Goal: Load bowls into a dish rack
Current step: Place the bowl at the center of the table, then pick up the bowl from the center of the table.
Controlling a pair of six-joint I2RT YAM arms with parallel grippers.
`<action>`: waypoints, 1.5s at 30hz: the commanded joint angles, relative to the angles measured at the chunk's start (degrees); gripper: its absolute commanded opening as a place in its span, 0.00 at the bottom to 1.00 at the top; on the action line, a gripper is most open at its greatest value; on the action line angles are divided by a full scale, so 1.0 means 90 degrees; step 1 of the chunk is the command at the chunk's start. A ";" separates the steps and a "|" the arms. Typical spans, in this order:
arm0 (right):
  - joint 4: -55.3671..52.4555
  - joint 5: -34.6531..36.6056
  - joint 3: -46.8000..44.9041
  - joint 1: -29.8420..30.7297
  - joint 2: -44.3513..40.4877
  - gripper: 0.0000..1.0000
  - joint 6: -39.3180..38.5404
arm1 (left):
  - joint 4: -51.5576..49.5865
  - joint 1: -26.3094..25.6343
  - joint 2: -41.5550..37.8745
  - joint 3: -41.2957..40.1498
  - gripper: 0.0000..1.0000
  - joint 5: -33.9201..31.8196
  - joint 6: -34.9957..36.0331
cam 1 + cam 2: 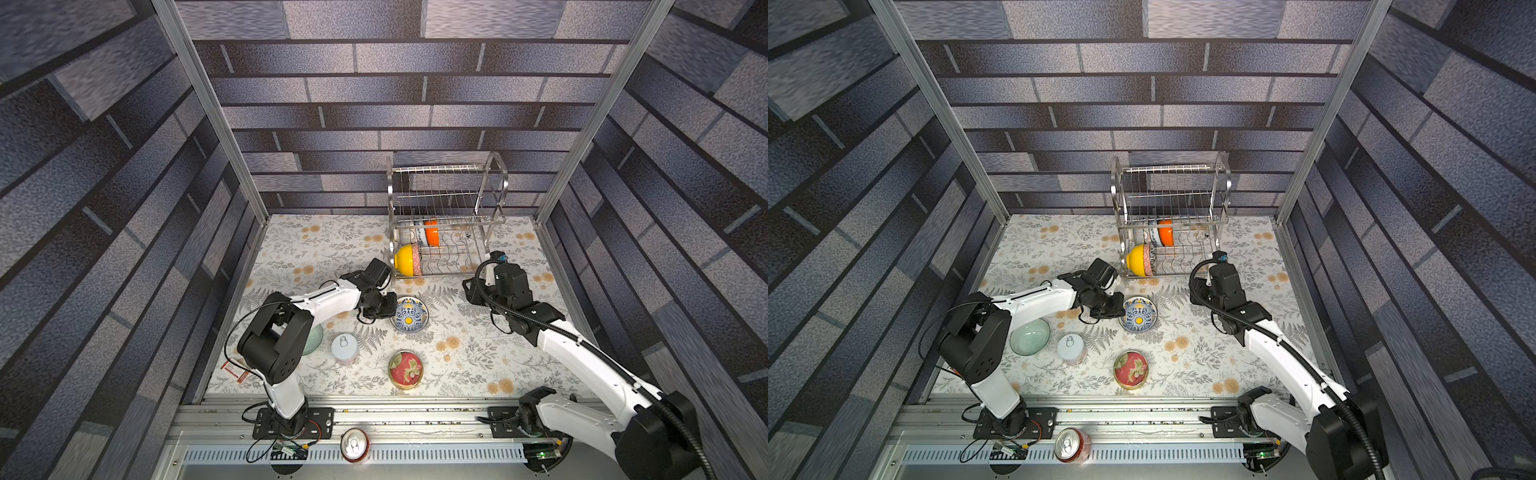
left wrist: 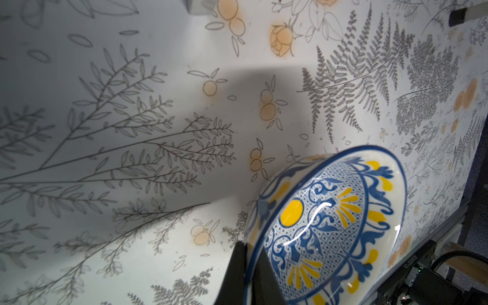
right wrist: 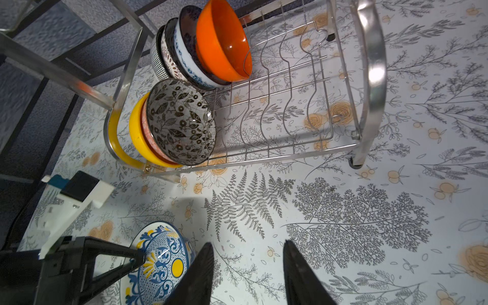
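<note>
Dish rack (image 3: 371, 79) stands at the rear of the table (image 1: 478, 365), lower tier holding bowls on edge, including the orange bowl (image 3: 224, 45) and yellow bowl (image 3: 137, 137); blue-and-yellow bowl (image 1: 410, 313) is in front, rim clamped by left gripper (image 2: 249, 253); right gripper (image 3: 248, 253) parted, empty.

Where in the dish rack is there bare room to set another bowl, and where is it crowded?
The dish rack has bare slots on its lower shelf, from the orange bowl and the dark floral bowl to the far arched side. The upper shelf holds nothing. Crowded: the end by the yellow bowl, two packed rows.
</note>
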 commanded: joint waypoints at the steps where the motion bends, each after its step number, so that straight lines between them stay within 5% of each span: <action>1: -0.0316 -0.0627 0.0207 0.0093 -0.0138 0.45 -0.0663 | 0.0098 0.0003 -0.0075 0.0233 0.13 0.0023 0.0078; 4: -0.0494 -0.0942 0.0445 0.0254 0.0015 0.46 -0.0937 | 0.0052 0.0101 -0.0172 0.0213 0.27 0.0065 0.0089; 12: -0.1018 -0.1126 0.1305 0.1037 0.0770 0.47 -0.1526 | -0.0121 0.0914 -0.1164 -0.0175 0.40 0.0430 -0.0023; 19: -0.1950 -0.0387 0.2400 0.2280 0.1963 0.48 -0.2180 | -0.0468 0.2646 -0.2147 -0.0568 0.66 0.1012 -0.0291; 27: -0.2820 0.0695 0.3295 0.3426 0.3280 0.49 -0.2424 | -0.0593 0.4435 -0.2265 -0.0675 0.94 0.1942 -0.0370; 36: -0.3403 0.1156 0.3849 0.3985 0.4184 0.49 -0.2486 | -0.0544 0.5274 -0.2205 -0.0792 1.00 0.2140 -0.0416; 45: -0.3637 0.1381 0.4245 0.4221 0.4938 0.45 -0.2537 | -0.0919 0.5348 -0.1986 -0.0603 1.00 0.1977 -0.0255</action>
